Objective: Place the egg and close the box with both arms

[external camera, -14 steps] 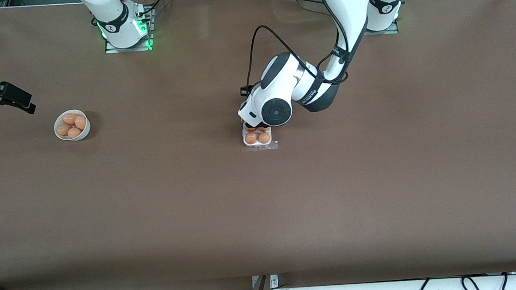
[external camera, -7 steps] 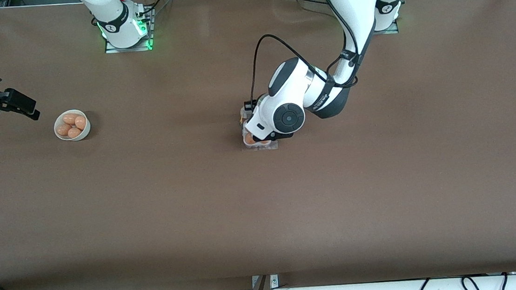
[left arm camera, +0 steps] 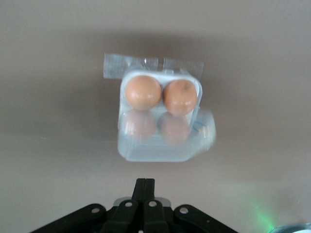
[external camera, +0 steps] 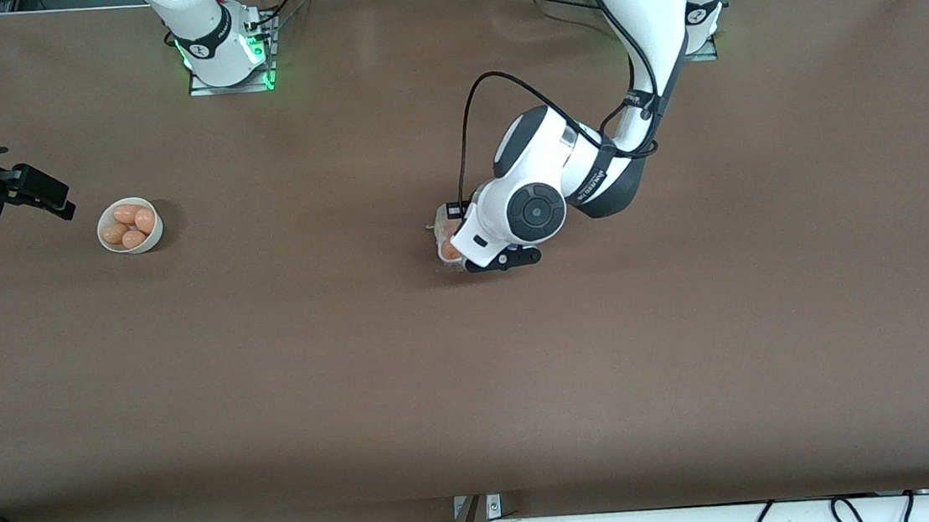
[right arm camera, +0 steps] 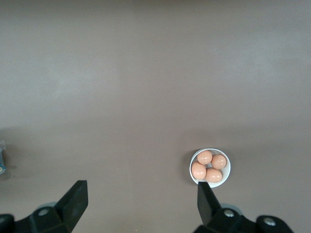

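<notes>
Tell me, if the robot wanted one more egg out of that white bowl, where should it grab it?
Probably from straight above, closing on the sides of the top egg. The four lie heaped in the open-topped bowl, so its rim blocks any sideways reach. The right gripper, fingers open, is the closer one.

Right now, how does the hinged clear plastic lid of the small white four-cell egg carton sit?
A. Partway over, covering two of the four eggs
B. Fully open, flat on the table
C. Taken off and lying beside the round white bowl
A: in the left wrist view the clear plastic lid veils two orange-brown eggs while the other two eggs show bare.
</notes>
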Available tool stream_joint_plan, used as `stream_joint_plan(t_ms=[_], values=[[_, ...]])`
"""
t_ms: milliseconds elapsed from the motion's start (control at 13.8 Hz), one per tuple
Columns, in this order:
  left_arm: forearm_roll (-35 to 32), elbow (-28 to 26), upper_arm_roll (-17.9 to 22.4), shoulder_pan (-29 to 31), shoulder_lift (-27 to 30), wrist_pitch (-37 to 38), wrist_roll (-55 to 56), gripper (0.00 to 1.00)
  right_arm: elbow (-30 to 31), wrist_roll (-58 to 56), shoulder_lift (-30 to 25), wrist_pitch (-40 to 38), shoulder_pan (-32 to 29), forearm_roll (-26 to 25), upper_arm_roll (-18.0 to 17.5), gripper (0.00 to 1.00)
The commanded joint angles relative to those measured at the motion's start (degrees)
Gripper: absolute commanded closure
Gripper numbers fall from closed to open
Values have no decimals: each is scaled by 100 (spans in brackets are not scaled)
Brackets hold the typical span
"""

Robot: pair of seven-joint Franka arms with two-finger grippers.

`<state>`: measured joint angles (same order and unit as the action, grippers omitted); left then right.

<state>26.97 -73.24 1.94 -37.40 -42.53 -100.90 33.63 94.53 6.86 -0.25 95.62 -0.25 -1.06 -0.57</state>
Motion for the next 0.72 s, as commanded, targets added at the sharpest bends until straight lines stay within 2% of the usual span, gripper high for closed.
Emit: stream_joint_plan(t_ms=[0,144,289,433,505,650], values=[[-140,231,157,13,34,219,56,98,-5,-18,-28,-17,-62,-8,-49,0],[-149,468,534,13,87,464,39,83,-5,-27,-28,-8,-62,-8,-49,0],[-384,880,1087,48,192,824,-179,52,-5,-27,-19,18,-62,-8,-49,0],[-780,1180,1579,118,332,1333,-915,20,-5,-18,-28,-8,-62,-8,-49,0],[-912,1198,1808,171,481,1510,-1398,10,-5,-18,-28,-8,-54,-8,-49,0],[-1377,1198,2317,189,710,1591,-2112,1,-5,-27,-28,-8,-62,-8,-49,0]])
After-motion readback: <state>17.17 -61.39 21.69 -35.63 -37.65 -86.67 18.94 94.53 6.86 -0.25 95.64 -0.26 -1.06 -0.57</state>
